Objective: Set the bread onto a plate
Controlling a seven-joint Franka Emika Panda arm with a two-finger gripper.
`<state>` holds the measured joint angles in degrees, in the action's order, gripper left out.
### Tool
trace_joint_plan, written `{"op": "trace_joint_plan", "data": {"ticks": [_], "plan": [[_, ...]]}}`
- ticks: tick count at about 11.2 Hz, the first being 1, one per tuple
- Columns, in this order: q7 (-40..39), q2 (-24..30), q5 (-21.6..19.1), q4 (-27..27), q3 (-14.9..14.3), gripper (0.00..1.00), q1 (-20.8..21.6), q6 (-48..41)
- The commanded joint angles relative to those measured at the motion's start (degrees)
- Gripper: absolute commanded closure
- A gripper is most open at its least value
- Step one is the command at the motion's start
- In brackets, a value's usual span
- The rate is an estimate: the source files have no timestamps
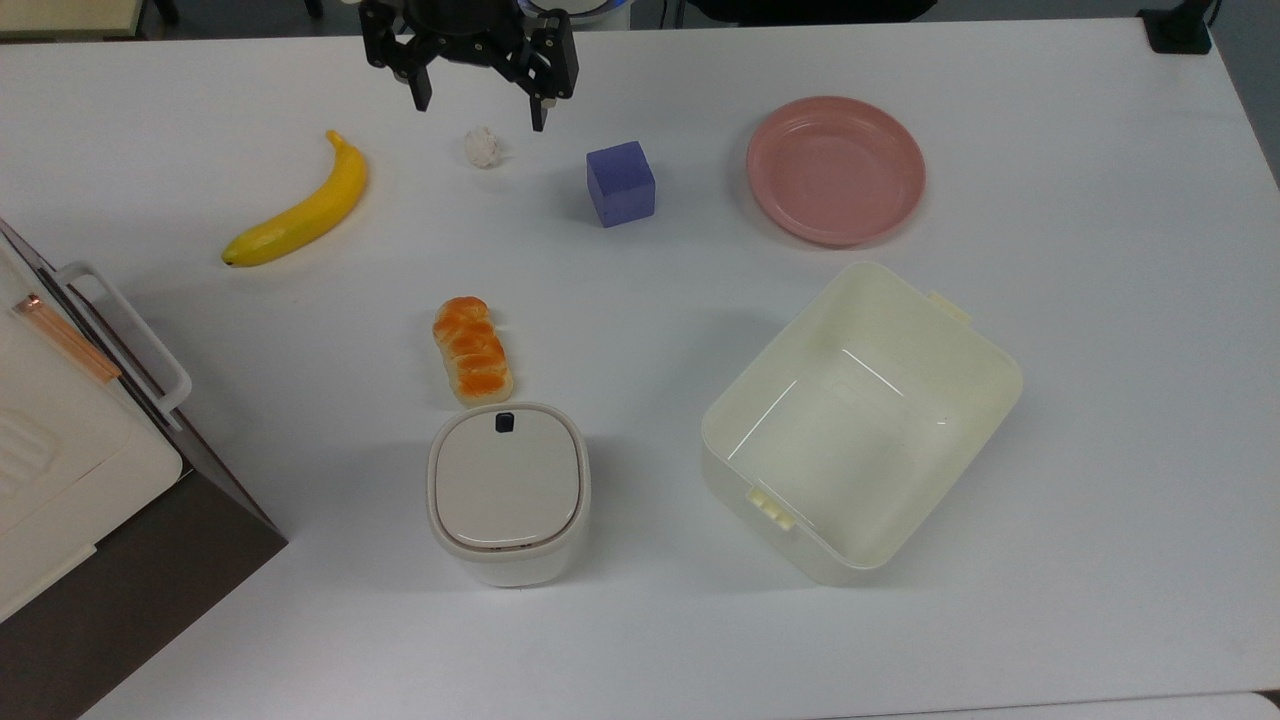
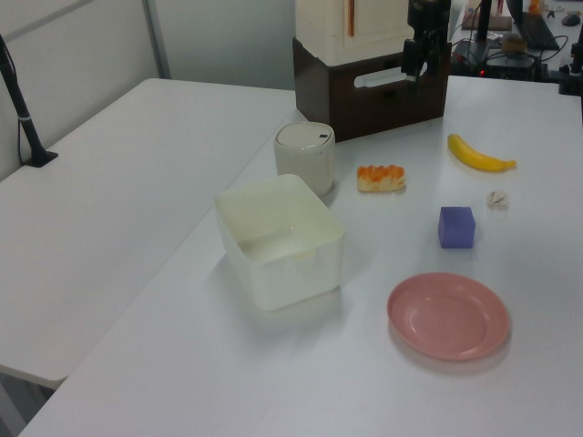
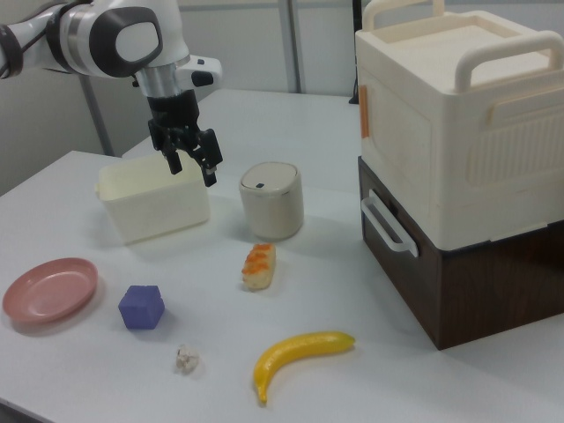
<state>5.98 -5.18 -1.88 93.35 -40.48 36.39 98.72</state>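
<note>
The bread (image 1: pixel 472 350) lies flat on the white table, just beyond a lidded white canister; it is also visible as an orange-topped loaf (image 2: pixel 381 178) in the left view and the bread (image 3: pixel 259 265) in the right view. The pink plate (image 1: pixel 835 170) sits bare at the top view's upper right, far from the bread, and appears as the plate (image 2: pixel 448 316) and the plate (image 3: pixel 49 288) in the side views. My gripper (image 1: pixel 480 112) hangs open above the table near the top view's upper edge, over a small white ball, holding nothing. The gripper (image 3: pixel 192 169) is well above the table.
A yellow banana (image 1: pixel 300 205), a white lumpy ball (image 1: pixel 483 147) and a purple cube (image 1: pixel 620 183) lie in a row near the gripper. A large cream tub (image 1: pixel 850 440) stands below the plate. The white canister (image 1: pixel 508 490) stands close to the bread's end. A brown-and-cream box (image 1: pixel 60 480) fills the top view's lower left.
</note>
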Motion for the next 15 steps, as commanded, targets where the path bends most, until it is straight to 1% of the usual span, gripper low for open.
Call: {"op": "trace_joint_plan", "data": {"ticks": [1, 4, 6, 8, 10, 11, 12, 13, 15], "plan": [[-0.18, 1.75, 1.52, 1.4, -0.04, 0.0, 1.05, -0.55], [-0.26, 1.23, 2.13, 1.48, -0.04, 0.0, 1.05, -0.28], [-0.26, 0.87, 3.02, 1.48, 0.93, 0.0, 0.88, -0.11], [-0.53, -1.75, 2.93, 1.31, 1.02, 0.0, 0.61, 1.03], [-0.44, -5.17, 2.23, 1.05, 2.16, 0.0, 0.18, 3.84], [-0.44, -7.63, 1.88, 0.78, 3.21, 0.0, -1.04, 4.2], [-0.53, -11.22, 1.01, -1.05, 5.3, 0.0, -2.97, 4.37], [-0.53, -15.08, 0.91, -3.15, 7.33, 0.0, -4.99, 4.55], [-1.4, -20.81, 1.08, -6.06, 10.58, 0.0, -8.07, 4.99]]}}
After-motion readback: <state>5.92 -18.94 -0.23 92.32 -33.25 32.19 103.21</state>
